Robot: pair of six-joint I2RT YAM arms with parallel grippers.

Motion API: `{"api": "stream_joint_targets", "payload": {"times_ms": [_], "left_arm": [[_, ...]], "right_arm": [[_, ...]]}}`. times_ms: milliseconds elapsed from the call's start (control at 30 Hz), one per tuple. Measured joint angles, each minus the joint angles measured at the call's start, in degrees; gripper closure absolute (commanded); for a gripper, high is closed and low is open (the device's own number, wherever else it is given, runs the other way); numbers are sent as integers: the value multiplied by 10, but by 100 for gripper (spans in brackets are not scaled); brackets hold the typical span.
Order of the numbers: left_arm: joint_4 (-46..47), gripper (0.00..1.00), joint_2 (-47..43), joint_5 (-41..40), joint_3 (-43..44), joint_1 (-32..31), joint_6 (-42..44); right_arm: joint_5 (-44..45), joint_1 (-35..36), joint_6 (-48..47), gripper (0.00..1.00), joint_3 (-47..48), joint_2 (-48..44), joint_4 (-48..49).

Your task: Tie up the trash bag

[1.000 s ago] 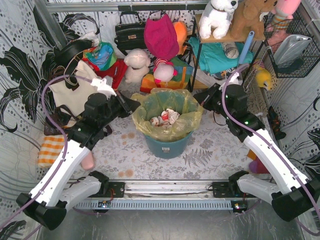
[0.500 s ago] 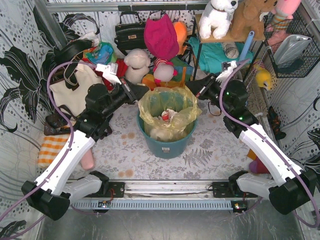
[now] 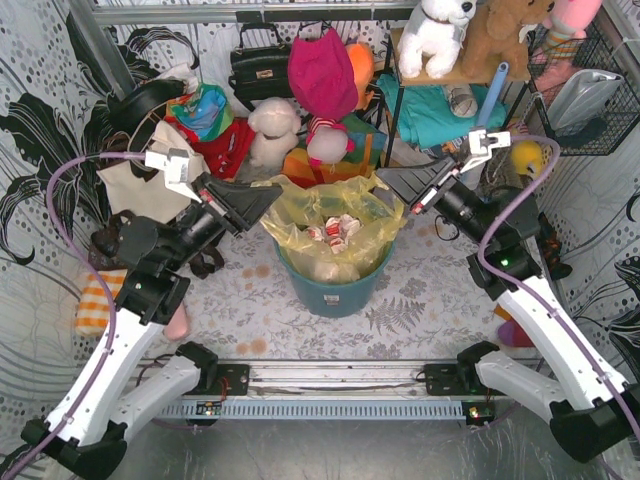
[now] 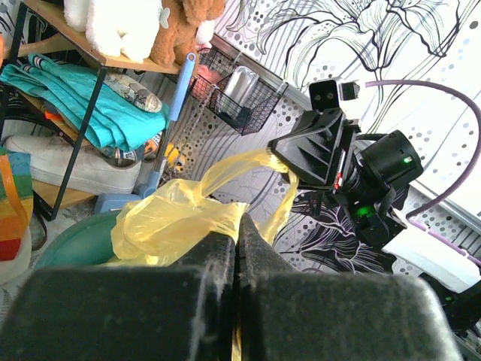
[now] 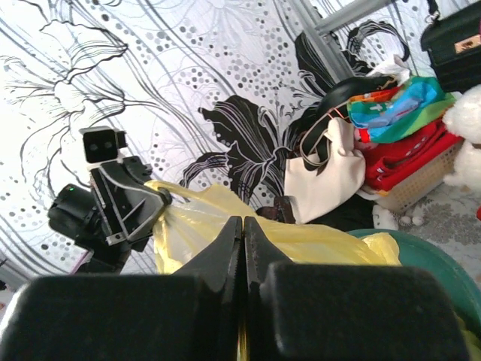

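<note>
Pinching the bag [image 3: 300,215] from both sides. Left claw [image 3: 266,196]: jaws pressed together on the film at the left rim. Right claw [image 3: 384,181]: the same on the right rim.

- Bag position: lower part sits inside the bin [image 3: 335,295], mid-table [image 3: 430,300]. The upper film is drawn up and outward to a point at each claw, above the bin's edge. The mouth gapes between the two points.
- Contents: paper waste [image 3: 335,230], white with red, lies in the open mouth. More pale waste shows through the film lower down.
- Left wrist view: fingers [image 4: 203,263] meet with no gap. Yellow film is caught in the seam and bunches [image 4: 173,218] just past the tips. A thin strand runs on to the right claw [image 4: 289,154], which has it nipped at the tip. Bin rim [image 4: 75,237] is below left.
- Right wrist view: fingers [image 5: 218,259] also meet with no gap, and the film [image 5: 203,218] spreads just beyond them. The far corner is held at the tip of the left claw [image 5: 159,200]. Bin rim [image 5: 421,259] is at lower right.
- Claws are well apart, facing each other across the bin.
- Tote [image 3: 135,180] stands behind the left arm, apart from the bin.
</note>
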Motion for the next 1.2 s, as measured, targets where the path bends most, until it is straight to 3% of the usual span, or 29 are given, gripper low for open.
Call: {"api": "stream_joint_targets", "payload": {"times_ms": [67,133,233,633,800,1000,1200], "left_arm": [[0,80,-15,-2,-9,0,1],[0,80,-29,-5,-22,0,2],[-6,99,-44,-16,-37,0,2],[-111,100,-45,-129,-16,0,30],[-63,100,-69,-96,-21,0,29],[35,100,-39,-42,-7,0,19],[26,100,-66,-158,-13,0,18]], "right_arm": [[-6,0,1,100,-6,-17,2],[-9,0,1,100,-13,-35,3],[-7,0,1,100,-21,-55,1],[125,0,-27,100,-33,-95,-112],[162,0,-29,100,-57,-127,-93],[123,0,-29,100,-6,-63,-25],[148,0,-29,100,-8,-77,-6]]}}
